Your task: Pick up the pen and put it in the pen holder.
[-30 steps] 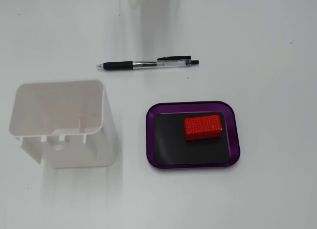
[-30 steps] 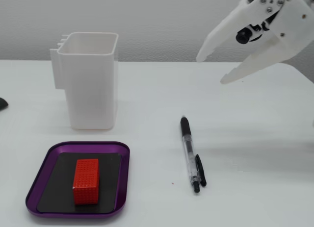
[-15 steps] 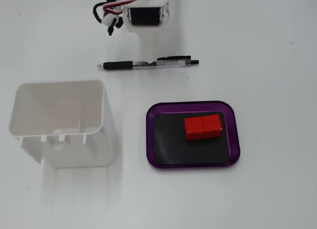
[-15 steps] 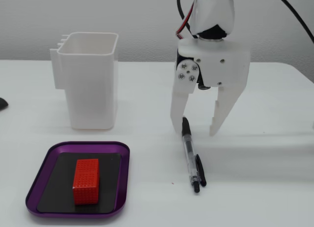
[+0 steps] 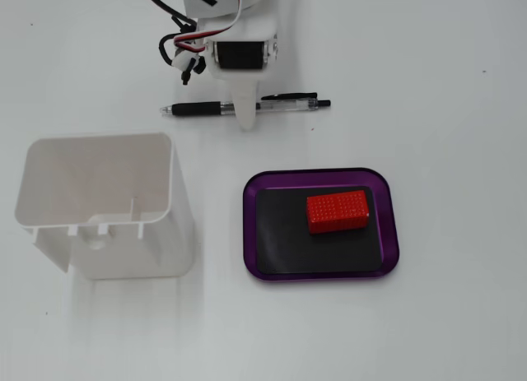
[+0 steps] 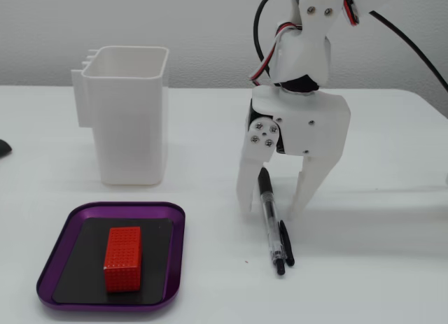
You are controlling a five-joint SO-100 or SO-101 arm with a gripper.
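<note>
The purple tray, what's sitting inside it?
A red block lies on the black mat inside the purple tray, toward its right side in the top-down fixed view. Nothing else shows there. What is under the block is covered.

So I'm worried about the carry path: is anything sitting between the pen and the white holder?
Nothing visible does. The pen lies on bare table, the open gripper straddling it. The table between it and the pen holder is bare; the purple tray with its red block sits off that line.
</note>
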